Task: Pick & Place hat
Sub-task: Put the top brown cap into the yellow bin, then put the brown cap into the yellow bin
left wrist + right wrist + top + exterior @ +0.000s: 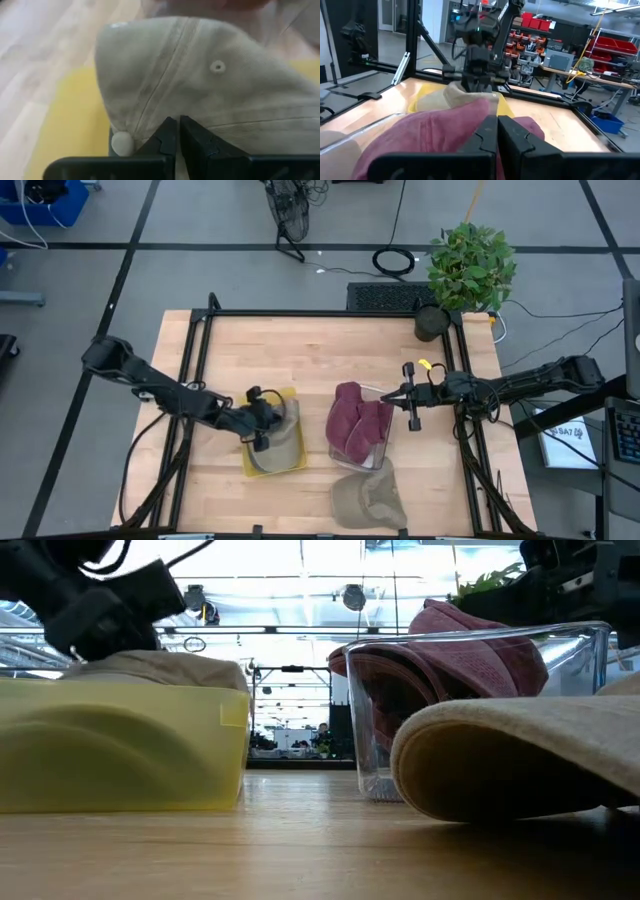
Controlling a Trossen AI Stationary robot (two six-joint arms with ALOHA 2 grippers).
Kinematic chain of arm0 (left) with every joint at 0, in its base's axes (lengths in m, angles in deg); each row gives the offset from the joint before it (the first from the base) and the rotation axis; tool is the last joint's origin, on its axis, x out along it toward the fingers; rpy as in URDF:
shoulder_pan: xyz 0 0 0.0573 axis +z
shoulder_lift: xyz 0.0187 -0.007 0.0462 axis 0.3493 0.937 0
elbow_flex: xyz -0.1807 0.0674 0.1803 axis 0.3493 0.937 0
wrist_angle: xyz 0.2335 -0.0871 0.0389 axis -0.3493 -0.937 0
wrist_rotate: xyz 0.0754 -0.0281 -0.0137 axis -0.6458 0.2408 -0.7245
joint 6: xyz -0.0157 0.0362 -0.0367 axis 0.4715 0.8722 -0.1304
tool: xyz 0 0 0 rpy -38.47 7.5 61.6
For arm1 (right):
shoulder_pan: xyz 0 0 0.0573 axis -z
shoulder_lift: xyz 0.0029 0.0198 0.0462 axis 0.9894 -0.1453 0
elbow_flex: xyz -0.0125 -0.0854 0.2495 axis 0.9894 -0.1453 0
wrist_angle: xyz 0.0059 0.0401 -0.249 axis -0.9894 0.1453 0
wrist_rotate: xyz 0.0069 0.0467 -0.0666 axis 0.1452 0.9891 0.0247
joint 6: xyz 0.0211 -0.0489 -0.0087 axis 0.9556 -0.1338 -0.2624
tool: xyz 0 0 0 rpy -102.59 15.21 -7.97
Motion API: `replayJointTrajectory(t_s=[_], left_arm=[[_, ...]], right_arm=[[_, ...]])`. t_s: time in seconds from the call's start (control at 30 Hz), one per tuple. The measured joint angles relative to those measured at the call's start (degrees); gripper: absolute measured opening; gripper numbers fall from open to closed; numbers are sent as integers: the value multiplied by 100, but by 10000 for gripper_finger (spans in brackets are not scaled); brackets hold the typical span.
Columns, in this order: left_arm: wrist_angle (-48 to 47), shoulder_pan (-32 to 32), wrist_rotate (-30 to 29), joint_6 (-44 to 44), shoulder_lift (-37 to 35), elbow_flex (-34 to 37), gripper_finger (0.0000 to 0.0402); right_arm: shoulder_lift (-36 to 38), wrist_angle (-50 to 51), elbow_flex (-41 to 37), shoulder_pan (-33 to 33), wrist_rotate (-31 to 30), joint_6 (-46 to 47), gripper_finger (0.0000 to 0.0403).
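Readable writing: only partial letters on a white sheet (568,442) beside the bench (320,350), on the right-arm side, too small to make out. Seen from above: a yellow bin (277,442) left of centre with a tan hat (283,436) in it, the left gripper (262,432) down on that hat; a clear bin (362,438) near centre holding a dark red hat (357,423); a second tan hat (366,500) lying loose on the bench near the front edge, just beside the clear bin. Right gripper (413,402) hovering at the clear bin's far side, fingers together, holding nothing. Shown only by the left wrist camera: fingers pinched on the crown fabric of the tan hat (200,85), next to its top button, seams and an eyelet visible. Shown only at bench level: the loose hat (520,755) filling the foreground and hiding part of the clear bin (470,710); yellow bin (120,745) at the left. A potted plant (468,270) at the bench's far right corner, a fan (288,215) on the floor beyond.
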Motion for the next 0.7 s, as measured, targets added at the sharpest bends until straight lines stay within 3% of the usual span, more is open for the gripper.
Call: replayJointTrajectory(t_s=[0.1,0.23,0.7], left_arm=[[78,0,-135,8,195,0,30],[454,0,-208,664,127,2,30],[-309,-244,-247,2214,-1396,-896,30]], right_arm=[[0,-24,-2,-2,14,60,1],[-2,-24,0,-2,20,79,1],[-2,-68,0,-2,9,-332,1]])
